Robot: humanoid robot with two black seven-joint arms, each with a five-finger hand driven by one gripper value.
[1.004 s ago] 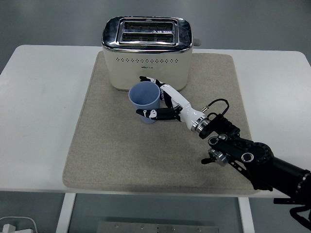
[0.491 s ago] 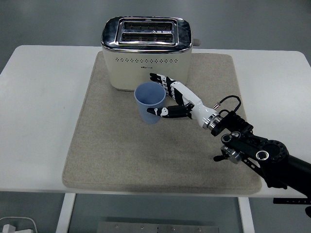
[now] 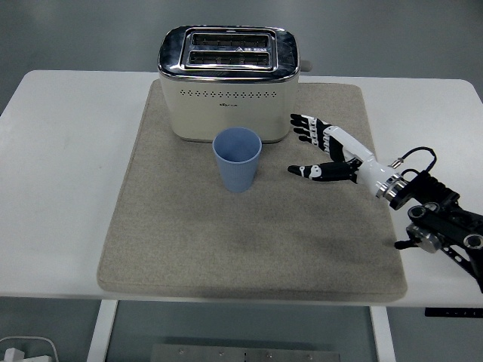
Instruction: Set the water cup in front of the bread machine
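Observation:
A blue water cup [image 3: 238, 158] stands upright on the beige mat [image 3: 189, 234], just in front of the cream and chrome bread machine [image 3: 226, 83]. My right hand [image 3: 321, 151] hovers to the right of the cup, a clear gap away from it. Its fingers are spread and hold nothing. The black right arm [image 3: 441, 222] runs off toward the lower right edge. No left arm shows.
The mat lies on a white table [image 3: 60, 188]. The bread machine stands at the mat's back edge with a lever [image 3: 306, 65] on its right side. A white object [image 3: 23, 352] sits on the floor at bottom left.
My right hand has let go of the cup and pulled back to the right. The cup shifted slightly right and now stands free.

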